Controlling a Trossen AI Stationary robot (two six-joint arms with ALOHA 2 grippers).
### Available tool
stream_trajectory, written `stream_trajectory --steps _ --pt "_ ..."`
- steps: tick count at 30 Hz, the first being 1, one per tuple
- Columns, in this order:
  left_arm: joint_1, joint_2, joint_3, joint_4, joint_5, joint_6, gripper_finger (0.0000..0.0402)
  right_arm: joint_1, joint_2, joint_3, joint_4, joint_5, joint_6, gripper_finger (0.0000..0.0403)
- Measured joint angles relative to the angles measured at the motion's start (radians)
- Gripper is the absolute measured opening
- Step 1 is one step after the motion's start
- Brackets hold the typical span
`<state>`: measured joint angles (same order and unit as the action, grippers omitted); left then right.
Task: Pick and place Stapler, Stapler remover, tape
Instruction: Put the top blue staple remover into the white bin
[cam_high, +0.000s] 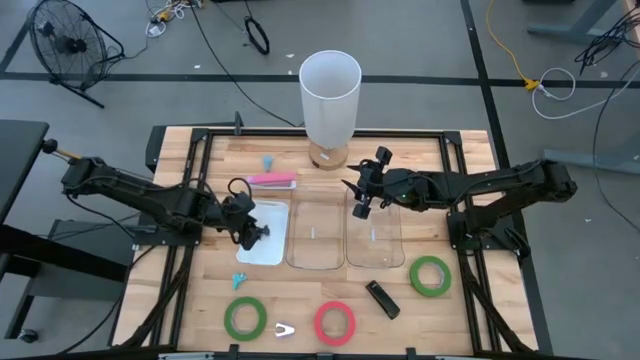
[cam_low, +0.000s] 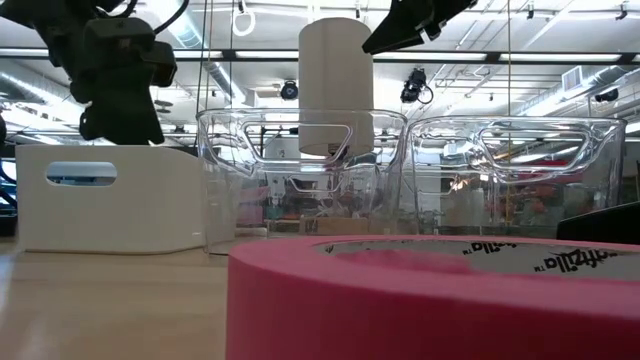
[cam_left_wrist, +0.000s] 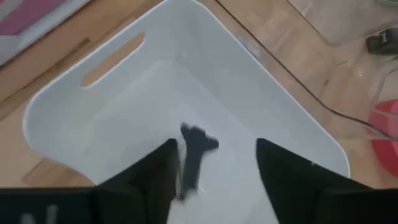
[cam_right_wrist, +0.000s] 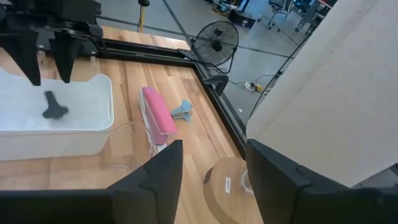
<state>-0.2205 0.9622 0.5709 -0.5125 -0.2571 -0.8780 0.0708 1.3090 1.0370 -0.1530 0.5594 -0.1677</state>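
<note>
My left gripper (cam_high: 250, 226) is open above the white bin (cam_high: 272, 250), its fingers pointing down and touching nothing. A small dark stapler remover (cam_left_wrist: 195, 152) is dropping into the bin below it and also shows in the right wrist view (cam_right_wrist: 55, 106). My right gripper (cam_high: 360, 196) is open and empty above the far end of the right clear bin (cam_high: 375, 240). On the table lie a pink stapler (cam_high: 271, 180), a black stapler (cam_high: 382, 298), two green tape rolls (cam_high: 245, 318) (cam_high: 430, 277), a red-pink tape roll (cam_high: 335, 322) and a pale stapler remover (cam_high: 285, 328).
A second clear bin (cam_high: 315, 235) stands between the white bin and the right clear bin. A tall white cylinder (cam_high: 330, 95) on a wooden base stands at the far middle. Two small blue removers (cam_high: 268, 160) (cam_high: 240, 282) lie beyond the pink stapler and near the white bin's front.
</note>
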Motion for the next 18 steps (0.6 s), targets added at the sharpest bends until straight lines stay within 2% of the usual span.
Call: stream_trajectory --steps 4,8,11,14,18 --pt "0.033 -0.011 0.0 -0.002 -0.107 0.041 0.0249 -0.002 0.0 0.0 0.0 0.0 -0.001 0.0176" --pt "0.113 -0.037 0.022 -0.004 -0.241 0.128 0.0241 -0.004 0.0 0.0 0.0 0.0 -0.001 0.0176" --pt "0.212 -0.043 0.059 0.004 -0.3 0.198 0.0229 -0.004 0.0 0.0 -0.004 0.0 -0.001 0.0176" --pt "0.352 -0.039 0.082 0.0 -0.295 0.239 0.022 -0.004 0.0 0.0 -0.005 0.0 -0.001 0.0176" --pt "0.582 -0.009 0.084 -0.009 -0.137 0.257 0.0218 -0.004 0.0 0.0 -0.005 0.0 -0.006 0.0176"
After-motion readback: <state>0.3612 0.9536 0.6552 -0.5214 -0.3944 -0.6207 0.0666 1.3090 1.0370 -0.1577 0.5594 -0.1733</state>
